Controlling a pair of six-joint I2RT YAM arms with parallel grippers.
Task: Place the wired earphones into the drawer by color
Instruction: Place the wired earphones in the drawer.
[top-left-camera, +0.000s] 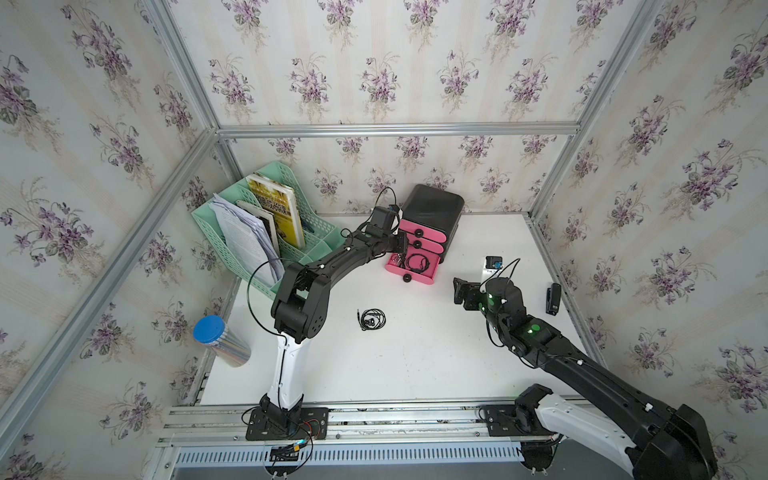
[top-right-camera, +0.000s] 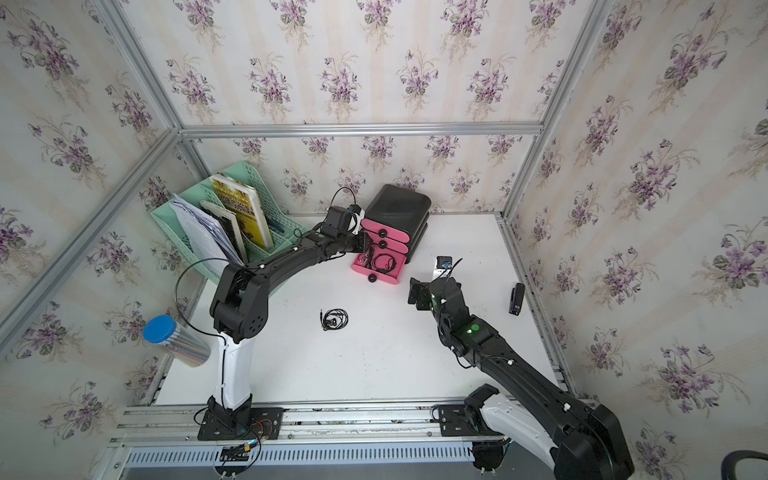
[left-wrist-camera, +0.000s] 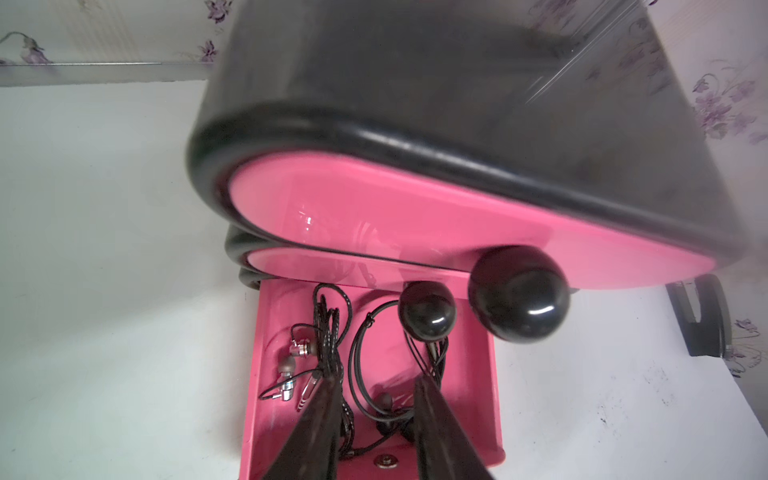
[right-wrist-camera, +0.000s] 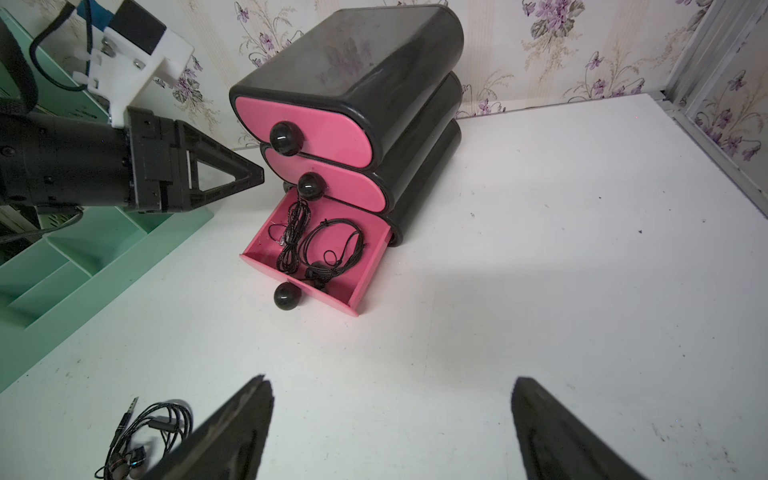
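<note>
Your left gripper (left-wrist-camera: 376, 386) hung just above the pulled-out bottom drawer (right-wrist-camera: 332, 302) of the drawer cabinet (right-wrist-camera: 374, 62). Its fingers were slightly apart and gripped nothing, and two black earphone sets (left-wrist-camera: 332, 345) lay inside the pink walls. Your right gripper (right-wrist-camera: 390, 382) stood wide apart and empty over bare table (top-left-camera: 415, 365), a third black set (top-left-camera: 372, 319) lay mid-table between the arms, well clear of every edge, and a stapler (top-left-camera: 553, 298) lay by the right edge.

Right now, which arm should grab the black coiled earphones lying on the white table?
Probably the left. The right gripper hangs wide open and empty well to the right of the black coiled earphones, which lie on the left arm's side, and the left gripper is over the open pink drawer.
</note>
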